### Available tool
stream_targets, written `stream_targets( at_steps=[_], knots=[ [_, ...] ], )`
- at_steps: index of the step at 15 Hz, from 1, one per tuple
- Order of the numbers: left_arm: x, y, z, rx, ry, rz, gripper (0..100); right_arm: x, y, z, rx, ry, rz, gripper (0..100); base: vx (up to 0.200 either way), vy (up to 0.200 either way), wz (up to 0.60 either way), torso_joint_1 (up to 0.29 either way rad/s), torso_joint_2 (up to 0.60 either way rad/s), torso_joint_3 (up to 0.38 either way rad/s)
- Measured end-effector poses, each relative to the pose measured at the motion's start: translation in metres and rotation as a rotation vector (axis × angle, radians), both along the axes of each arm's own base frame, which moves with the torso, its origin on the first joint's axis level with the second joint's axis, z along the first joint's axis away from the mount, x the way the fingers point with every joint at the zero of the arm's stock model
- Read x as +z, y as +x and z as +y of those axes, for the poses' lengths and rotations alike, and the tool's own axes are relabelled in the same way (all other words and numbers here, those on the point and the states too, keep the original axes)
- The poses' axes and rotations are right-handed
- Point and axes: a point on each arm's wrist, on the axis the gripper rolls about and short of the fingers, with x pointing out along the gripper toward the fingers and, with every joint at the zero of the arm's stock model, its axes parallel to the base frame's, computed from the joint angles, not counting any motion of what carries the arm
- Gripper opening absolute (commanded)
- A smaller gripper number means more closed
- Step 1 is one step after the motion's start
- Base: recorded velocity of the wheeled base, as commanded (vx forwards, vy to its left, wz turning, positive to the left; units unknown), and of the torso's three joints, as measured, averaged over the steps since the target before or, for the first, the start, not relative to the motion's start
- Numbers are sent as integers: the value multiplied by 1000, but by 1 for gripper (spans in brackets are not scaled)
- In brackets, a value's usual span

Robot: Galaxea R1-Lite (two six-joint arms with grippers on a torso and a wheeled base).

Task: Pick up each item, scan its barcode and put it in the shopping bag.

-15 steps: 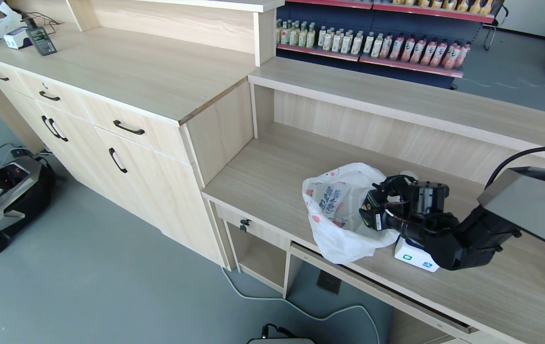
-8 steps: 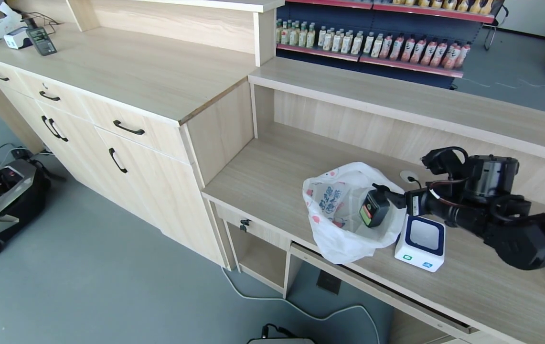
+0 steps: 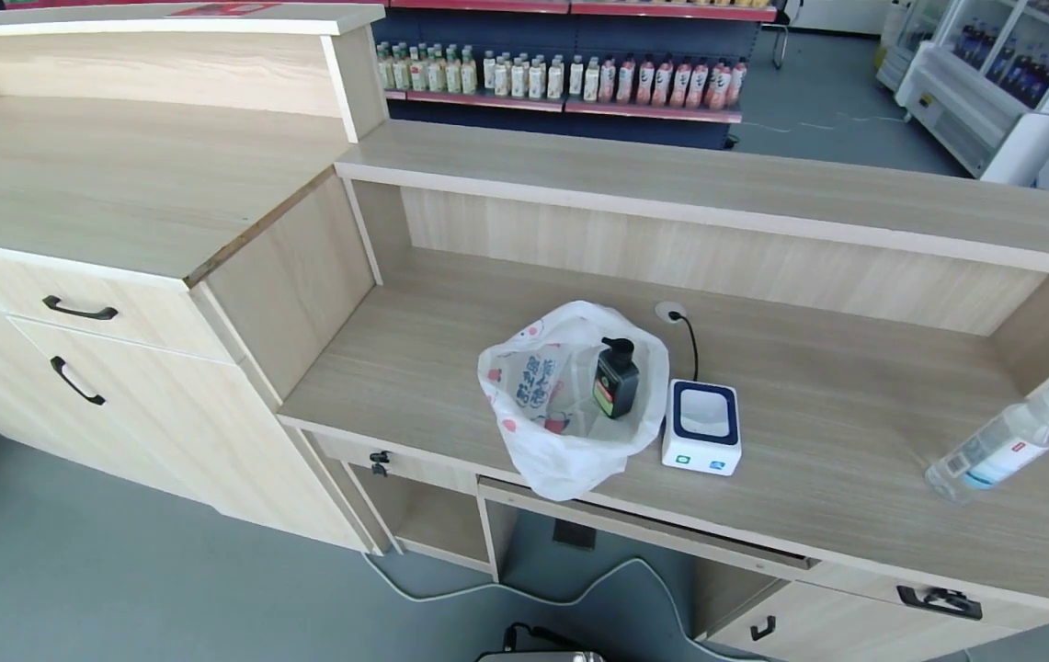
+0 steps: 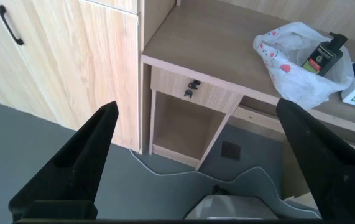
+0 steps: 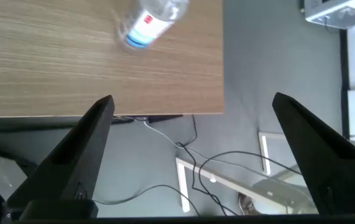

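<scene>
A white plastic shopping bag (image 3: 552, 441) sits open on the lower counter (image 3: 855, 405). A black pump bottle (image 3: 616, 379) with a red and green label stands inside it, beside a white packet. A white barcode scanner (image 3: 702, 426) with a dark-framed window lies just right of the bag. A clear bottle (image 3: 1002, 446) with a blue label stands near the counter's right end. My left gripper (image 4: 197, 106) hangs open in front of the counter, with the bag (image 4: 289, 81) and pump bottle (image 4: 323, 55) beyond it. My right gripper (image 5: 193, 98) is open over the counter's edge near the clear bottle (image 5: 155, 18).
A black cable runs from the scanner to a port (image 3: 671, 313) in the counter. A raised ledge (image 3: 671, 184) borders the back and a taller cabinet top (image 3: 101, 193) stands to the left. Drinks shelves (image 3: 561, 78) line the room behind.
The head camera has shifted. My right arm has drawn back out of the head view, letting go of the black pump bottle, which now stands in the bag.
</scene>
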Motion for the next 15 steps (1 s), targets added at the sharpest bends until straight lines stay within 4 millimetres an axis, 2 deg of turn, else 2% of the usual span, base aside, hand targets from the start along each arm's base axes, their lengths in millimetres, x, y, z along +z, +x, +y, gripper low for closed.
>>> stream_targets(
  at_steps=[2,4,8,11,15],
  knots=[
    [0,0,0,0,0,0,100,3,-6,-5,-69,24,-61,100,0,0,0,0,0,0],
    [0,0,0,0,0,0,100,-1,3,-13,-120,81,-133,100,0,0,0,0,0,0],
    [0,0,0,0,0,0,100,-38,44,-37,-150,217,-202,100,0,0,0,0,0,0],
    [0,0,0,0,0,0,100,-62,73,-45,-116,238,-258,100,0,0,0,0,0,0],
    [0,0,0,0,0,0,100,-87,90,-45,-98,261,-240,100,0,0,0,0,0,0]
  ],
)
